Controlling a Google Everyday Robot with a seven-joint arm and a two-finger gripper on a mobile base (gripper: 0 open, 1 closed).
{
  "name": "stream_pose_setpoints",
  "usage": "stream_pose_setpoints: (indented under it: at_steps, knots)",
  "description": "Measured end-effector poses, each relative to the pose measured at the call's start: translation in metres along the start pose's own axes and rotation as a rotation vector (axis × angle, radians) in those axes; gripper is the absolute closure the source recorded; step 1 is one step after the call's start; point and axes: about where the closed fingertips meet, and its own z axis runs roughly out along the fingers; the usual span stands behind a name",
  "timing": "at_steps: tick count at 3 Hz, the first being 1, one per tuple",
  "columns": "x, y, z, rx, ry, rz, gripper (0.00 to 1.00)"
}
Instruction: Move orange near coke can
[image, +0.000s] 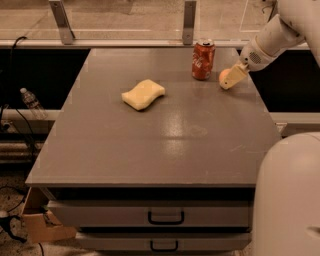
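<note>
Edges and clearance: the coke can (203, 60) stood upright close to the far edge of the table (165, 145), towards its right corner. The orange (223, 75) was just to the right of the can and slightly nearer the camera, with a narrow gap between them. The gripper (227, 81) was at the same spot, closed on the orange, with one tan finger lying across the fruit's right side. Whether the orange touched the tabletop could not be determined. The table's right edge ran a little beyond the gripper, on the side away from the can. The white arm (280, 35) reached in from the upper right of the can. A pale yellow sponge (144, 94) lay flat, well apart to the left of the can and nearer the camera. From the can towards the near edge the tabletop was bare.

Markings: the can was red with white script and a silver top; the lettering could not be read.

Surface and room: the tabletop was flat, grey and matt, with faint glare ahead of the can. Two drawers (125, 215) with dark handles sat below the front edge. Metal posts (188, 22) rose behind the can. A water bottle (31, 102) lay far left of the can, below table level, and a cardboard box (42, 227) sat on the floor at lower left. The robot's white base (287, 195) filled the lower right.
</note>
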Motion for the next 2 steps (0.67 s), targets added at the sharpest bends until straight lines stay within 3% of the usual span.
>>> stream_pose_setpoints:
  at_steps: [2]
  knots:
    - [-0.028,-0.007,0.015,0.021,0.047,-0.071,1.00]
